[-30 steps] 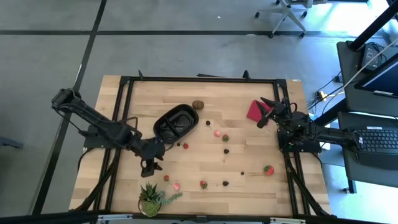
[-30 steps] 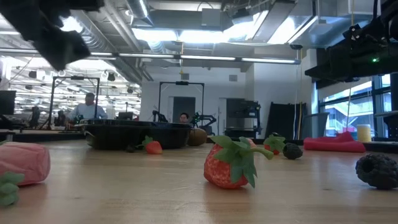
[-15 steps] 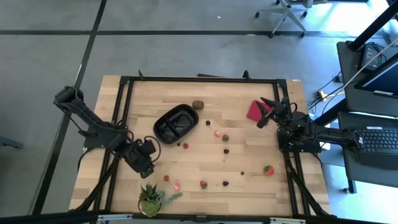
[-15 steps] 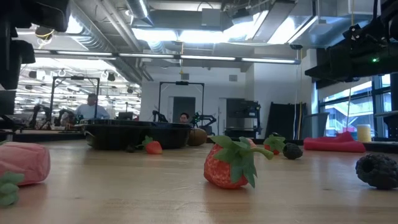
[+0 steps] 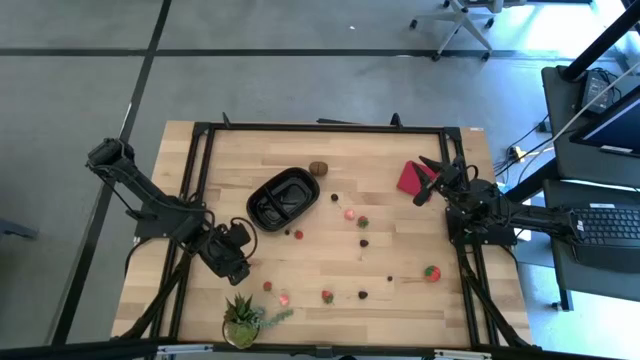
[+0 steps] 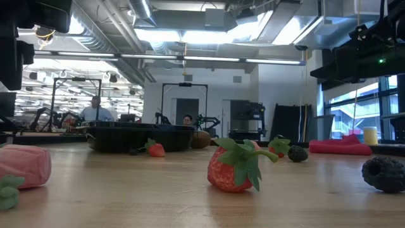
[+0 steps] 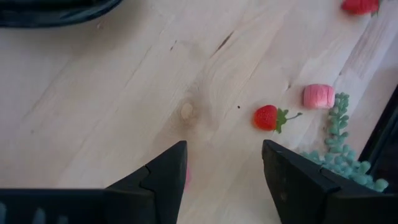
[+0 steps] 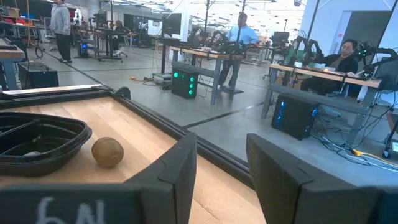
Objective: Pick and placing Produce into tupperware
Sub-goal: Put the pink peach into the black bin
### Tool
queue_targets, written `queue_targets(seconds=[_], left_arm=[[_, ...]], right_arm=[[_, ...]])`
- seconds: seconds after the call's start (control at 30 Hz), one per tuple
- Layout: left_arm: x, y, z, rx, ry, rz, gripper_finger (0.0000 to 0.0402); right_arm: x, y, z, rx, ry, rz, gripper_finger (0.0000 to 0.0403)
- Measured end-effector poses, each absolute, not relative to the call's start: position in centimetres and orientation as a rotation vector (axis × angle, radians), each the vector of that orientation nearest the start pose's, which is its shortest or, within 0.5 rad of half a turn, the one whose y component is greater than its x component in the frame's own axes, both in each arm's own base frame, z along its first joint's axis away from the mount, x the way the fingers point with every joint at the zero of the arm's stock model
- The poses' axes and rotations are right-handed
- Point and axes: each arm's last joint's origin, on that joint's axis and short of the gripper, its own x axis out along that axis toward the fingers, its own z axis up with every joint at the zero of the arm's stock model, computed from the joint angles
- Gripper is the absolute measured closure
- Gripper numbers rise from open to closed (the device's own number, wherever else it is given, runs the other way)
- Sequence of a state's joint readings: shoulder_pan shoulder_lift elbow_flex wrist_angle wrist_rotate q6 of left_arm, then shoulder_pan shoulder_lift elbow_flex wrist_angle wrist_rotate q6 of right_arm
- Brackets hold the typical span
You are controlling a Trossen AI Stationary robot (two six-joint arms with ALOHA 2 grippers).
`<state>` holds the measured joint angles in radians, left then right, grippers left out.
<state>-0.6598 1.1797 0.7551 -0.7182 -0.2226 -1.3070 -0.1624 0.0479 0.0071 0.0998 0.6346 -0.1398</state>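
The black tupperware tray [image 5: 283, 198] lies left of the table's middle, also in the low view [image 6: 139, 136]. The brown round piece [image 5: 319, 168] rests just beyond it, and small red and dark fruit pieces are scattered across the wood, such as a strawberry [image 5: 431, 271] and a dark berry [image 5: 362, 295]. My left gripper [image 5: 232, 255] hovers open near the tray's near-left side. In its wrist view [image 7: 224, 155] a strawberry [image 7: 267, 117] and a pink piece [image 7: 318, 96] lie ahead. My right gripper [image 5: 430, 182] waits open by the right edge [image 8: 222, 149].
A green potted plant [image 5: 243, 318] stands at the near edge, close to my left gripper, with its fronds [image 7: 339, 143] beside the pink piece. A flat red square [image 5: 410, 178] lies under my right gripper. The black frame rail [image 5: 320, 128] rings the table. People stand in the room behind.
My left arm has pulled back from beside the tray toward the table's left edge and turned, then held still. In the low view it moved from the upper left to the picture's left border. No fruit or tray has moved.
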Motion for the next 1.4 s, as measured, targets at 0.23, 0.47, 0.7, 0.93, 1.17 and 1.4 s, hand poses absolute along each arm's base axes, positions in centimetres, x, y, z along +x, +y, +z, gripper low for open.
queue_targets(seconds=[0.23, 0.47, 0.7, 0.93, 1.17, 1.4], left_arm=[[16.9, -12.3, 21.5, -0.659, 1.055, 0.307, 0.013], [17.6, -12.8, 22.0, -0.726, 0.995, 0.235, 0.0109], [17.9, -12.9, 22.2, -0.729, 0.95, 0.229, 0.0117], [17.3, -12.4, 21.4, -0.683, 1.01, 0.326, 0.0117], [17.6, -13.1, 19.5, -0.705, 1.13, 0.415, 0.0118], [17.8, -13.7, 17.2, -0.772, 1.313, 0.527, 0.0118]], right_arm=[[9.0, -3.2, 17.1, -0.119, -0.003, -0.8, 0.026], [9.0, -3.2, 17.1, -0.12, -0.002, -0.8, 0.026], [9.0, -3.2, 17.1, -0.121, -0.002, -0.799, 0.026], [9.0, -3.2, 17.1, -0.12, -0.002, -0.8, 0.026], [9.0, -3.2, 17.1, -0.138, 0.011, -0.799, 0.026], [9.0, -3.2, 17.1, -0.142, 0.013, -0.799, 0.026]])
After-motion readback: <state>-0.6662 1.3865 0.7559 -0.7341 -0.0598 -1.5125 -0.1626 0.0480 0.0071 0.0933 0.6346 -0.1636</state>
